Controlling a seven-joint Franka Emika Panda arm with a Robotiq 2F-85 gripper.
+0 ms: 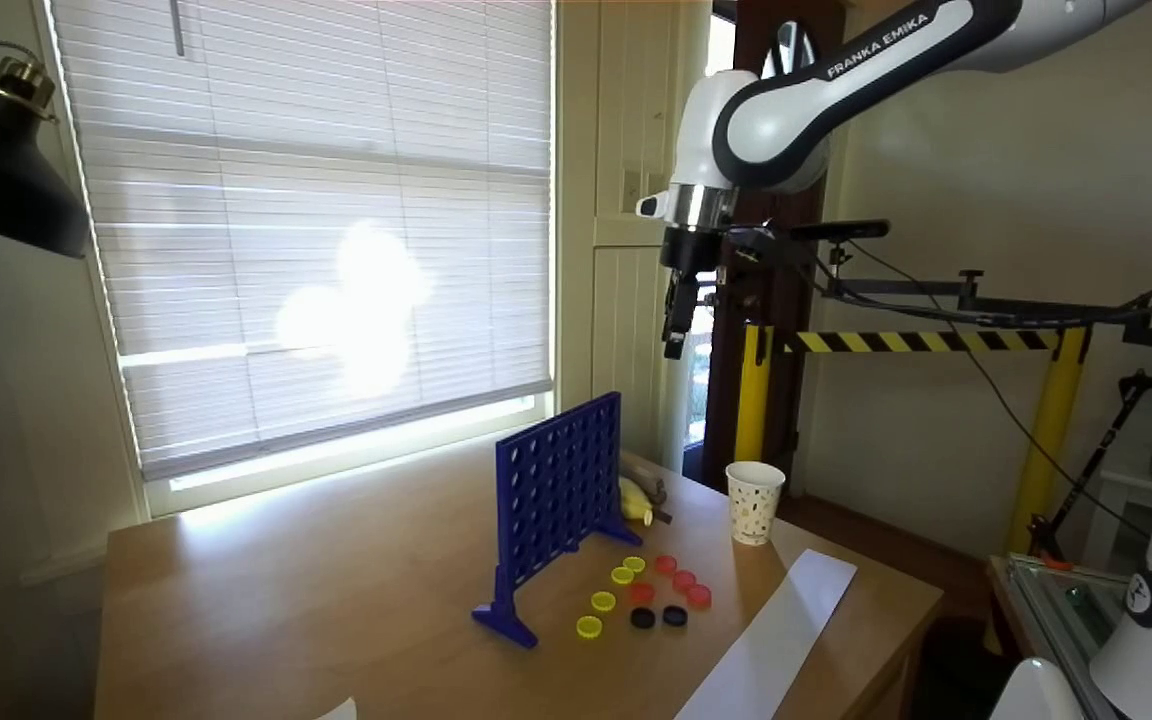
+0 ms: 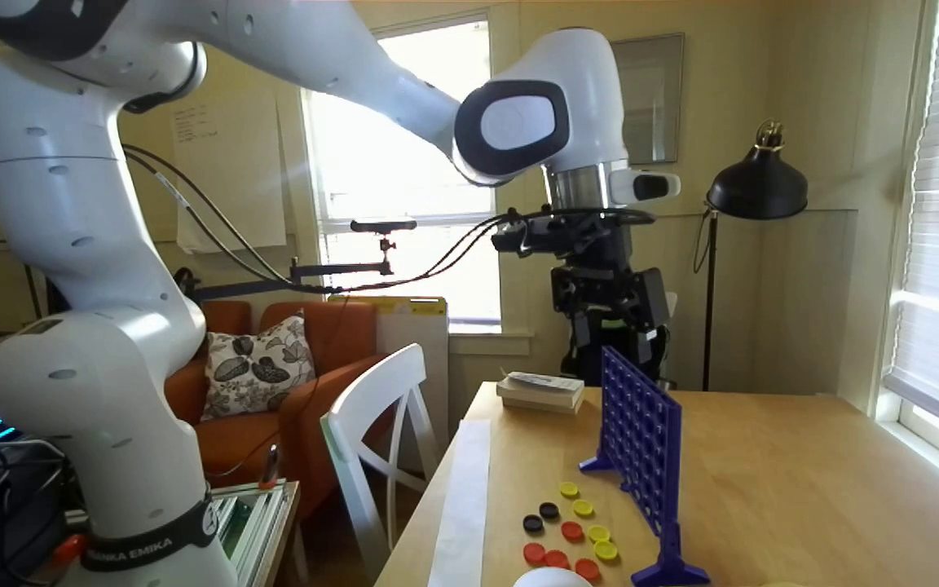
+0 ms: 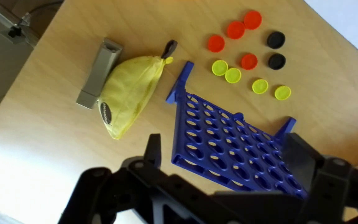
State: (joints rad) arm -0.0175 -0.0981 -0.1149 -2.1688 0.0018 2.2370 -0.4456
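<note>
Lowered off-centre, the black two-fingered gripper, spread wide and empty, could clip and topple the upright round-holed blue plastic grid.

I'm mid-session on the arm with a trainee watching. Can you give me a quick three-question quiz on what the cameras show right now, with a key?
1. How many red discs lie on the table?

2. True or false: the gripper is shut on the blue rack.

3. In the wrist view, what lies directly beside the yellow pouch?
A) a black disc
B) a gray block
C) the white paper strip

Key:
1. Four.
2. False; the jaws stand wide apart, with nothing gripped.
3. B.
</note>
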